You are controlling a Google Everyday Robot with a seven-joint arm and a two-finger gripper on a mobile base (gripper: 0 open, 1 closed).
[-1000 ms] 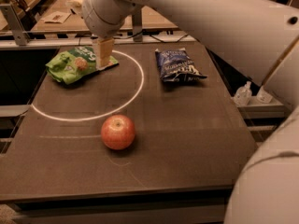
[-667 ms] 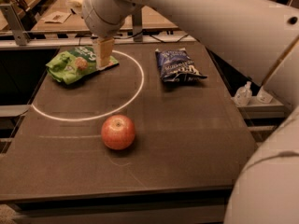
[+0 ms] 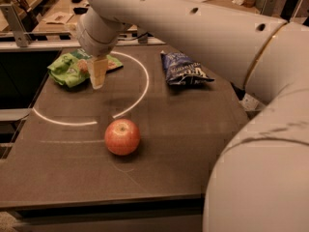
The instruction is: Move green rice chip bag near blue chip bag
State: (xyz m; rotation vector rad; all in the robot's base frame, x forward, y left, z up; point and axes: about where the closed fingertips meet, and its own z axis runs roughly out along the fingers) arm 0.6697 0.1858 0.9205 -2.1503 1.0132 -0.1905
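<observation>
The green rice chip bag (image 3: 66,69) lies crumpled at the back left of the dark table. The blue chip bag (image 3: 183,68) lies flat at the back right, well apart from it. My gripper (image 3: 97,77) hangs from the white arm at the green bag's right edge, well above the table and covering part of the bag. It does not touch the bag.
A red apple (image 3: 122,137) sits in the middle front of the table (image 3: 183,144). A white arc of light shows on the tabletop (image 3: 140,88). My big white arm fills the right side of the view. Shelving and clutter stand behind the table.
The gripper has moved down and slightly toward the front left, from above the green bag's right end to a little lower, still well above the table. The bags and the apple have not moved.
</observation>
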